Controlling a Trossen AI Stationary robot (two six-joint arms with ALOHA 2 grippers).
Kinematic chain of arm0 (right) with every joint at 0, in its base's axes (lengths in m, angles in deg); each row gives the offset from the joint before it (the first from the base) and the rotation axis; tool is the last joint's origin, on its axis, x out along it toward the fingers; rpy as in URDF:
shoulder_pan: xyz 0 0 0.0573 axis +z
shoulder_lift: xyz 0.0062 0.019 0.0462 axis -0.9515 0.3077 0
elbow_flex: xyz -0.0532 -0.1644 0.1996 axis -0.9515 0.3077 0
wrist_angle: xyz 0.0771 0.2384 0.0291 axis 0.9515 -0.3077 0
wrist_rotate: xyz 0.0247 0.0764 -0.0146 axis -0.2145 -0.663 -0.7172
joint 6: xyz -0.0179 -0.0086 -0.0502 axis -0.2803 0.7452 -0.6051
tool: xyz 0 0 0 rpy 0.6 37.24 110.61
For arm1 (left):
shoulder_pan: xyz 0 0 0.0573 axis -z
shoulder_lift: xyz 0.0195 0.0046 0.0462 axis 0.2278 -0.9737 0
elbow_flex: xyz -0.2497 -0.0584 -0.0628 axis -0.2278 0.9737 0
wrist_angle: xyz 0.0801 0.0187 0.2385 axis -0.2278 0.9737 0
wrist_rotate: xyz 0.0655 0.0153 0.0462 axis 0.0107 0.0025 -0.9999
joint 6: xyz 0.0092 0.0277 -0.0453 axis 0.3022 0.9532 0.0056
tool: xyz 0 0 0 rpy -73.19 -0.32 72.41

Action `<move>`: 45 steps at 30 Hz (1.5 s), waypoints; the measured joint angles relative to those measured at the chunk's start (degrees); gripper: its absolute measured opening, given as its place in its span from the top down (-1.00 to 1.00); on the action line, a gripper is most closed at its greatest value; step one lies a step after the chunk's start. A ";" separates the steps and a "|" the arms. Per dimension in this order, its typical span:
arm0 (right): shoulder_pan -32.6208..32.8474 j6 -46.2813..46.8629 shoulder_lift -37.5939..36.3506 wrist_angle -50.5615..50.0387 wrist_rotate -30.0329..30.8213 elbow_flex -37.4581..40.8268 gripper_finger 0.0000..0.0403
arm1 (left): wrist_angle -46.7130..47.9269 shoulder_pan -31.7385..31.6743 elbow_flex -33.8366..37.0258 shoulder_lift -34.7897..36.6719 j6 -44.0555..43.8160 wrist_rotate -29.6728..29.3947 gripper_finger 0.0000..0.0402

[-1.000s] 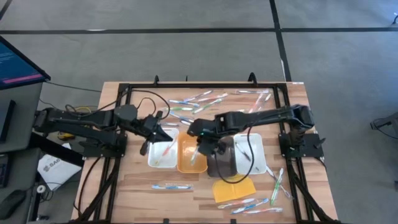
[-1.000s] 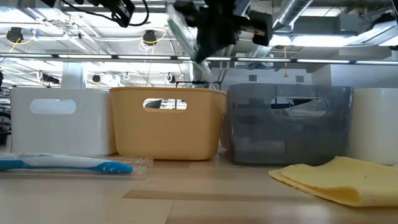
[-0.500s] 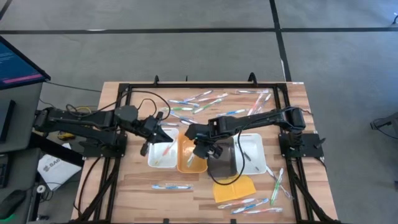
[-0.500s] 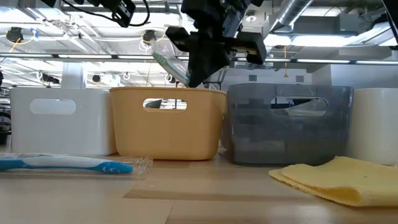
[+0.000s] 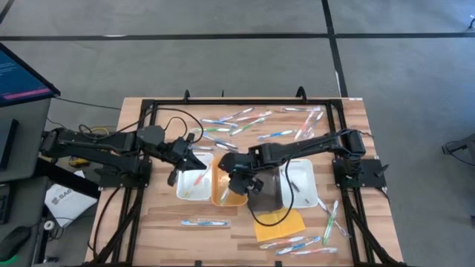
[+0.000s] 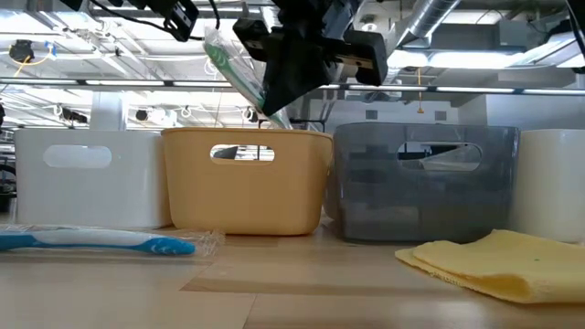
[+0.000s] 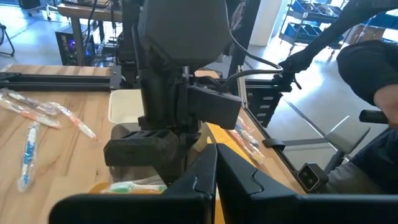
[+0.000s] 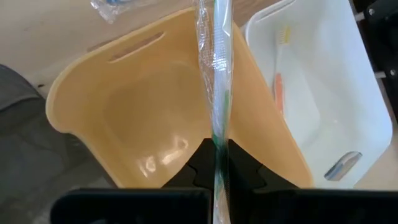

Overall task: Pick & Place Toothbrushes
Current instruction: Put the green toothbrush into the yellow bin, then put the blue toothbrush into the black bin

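Left gripper (image 5: 194, 159) hangs over the near-left white tray (image 5: 191, 185), fingers pressed together, nothing in them; waiting. That tray already has an orange-handled toothbrush (image 8: 279, 93) lying inside. Next over, the orange tray (image 5: 225, 194): right gripper (image 5: 228, 175) sits above it, pinching a green toothbrush (image 8: 216, 81) in a clear wrapper, brush tilted with its upper end leaning toward the white tray in the low view. Looks like the drop step. To do it well: lower the free end below the orange rim first, keep the brush lined up with the tray's long side, then release, so the wrapper doesn't catch the rim or tip over into the white tray. Right of that, grey tray (image 5: 265, 194), then another white tray (image 5: 306, 176), yellow pad (image 5: 279, 226) in front.

Hard to see: the orange tray floor is mostly under the arm in the high view; it looks empty from the wrist view, probably. Loose toothbrushes (image 5: 236, 123) at the far edge are too small to count.
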 joint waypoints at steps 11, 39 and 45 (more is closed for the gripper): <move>0.05 3.09 3.11 1.11 -0.30 -0.04 0.98 | 0.18 0.00 0.00 0.00 -1.17 0.18 0.99; -0.43 3.02 4.79 2.29 8.42 0.00 0.49 | 0.37 1.92 0.00 -0.02 -1.17 0.00 0.99; 0.26 5.28 4.19 2.29 11.63 -0.02 0.38 | 0.37 1.92 0.00 -0.02 -1.13 0.00 0.99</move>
